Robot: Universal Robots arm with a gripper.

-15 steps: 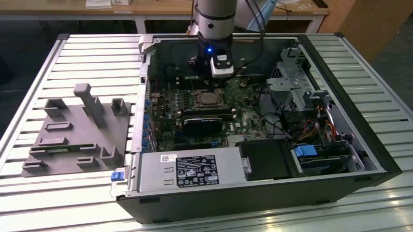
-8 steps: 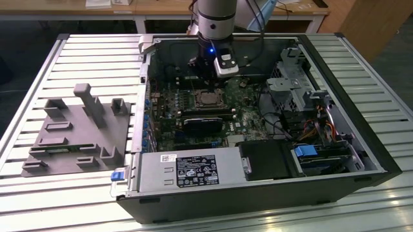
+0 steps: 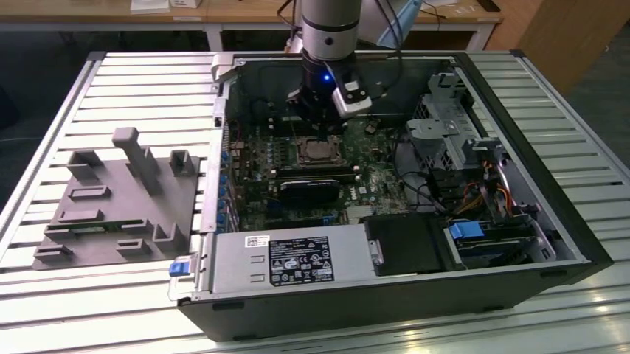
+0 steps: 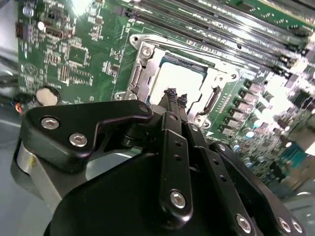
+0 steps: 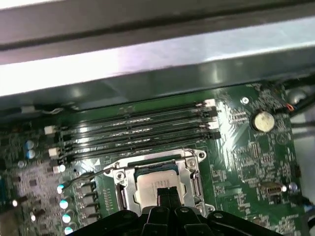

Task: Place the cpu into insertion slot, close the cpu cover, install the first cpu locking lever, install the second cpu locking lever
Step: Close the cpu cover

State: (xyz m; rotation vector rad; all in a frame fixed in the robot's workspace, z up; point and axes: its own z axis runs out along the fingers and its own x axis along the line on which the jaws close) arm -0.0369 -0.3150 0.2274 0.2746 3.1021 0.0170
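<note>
One square cpu [image 5: 156, 183], pale silver-grey top, flat inside insertion slot [image 5: 196, 156] on green motherboard [image 5: 246, 147], silvery cpu cover [image 5: 121, 189] framing it; gripper [image 4: 176, 95] closed tight, empty, just above.

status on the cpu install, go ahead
Gripper shut, empty, tips right over the cpu. Cpu seated, cpu cover down around it. One locking lever sticks out sideways, looks unlatched. No obstruction seen.

Arm [image 3: 328, 29]: silver-grey cylinder, blue light, pale grey wrist camera. Gripper [image 4: 176, 96]: black linkage plates, silver screws.
</note>
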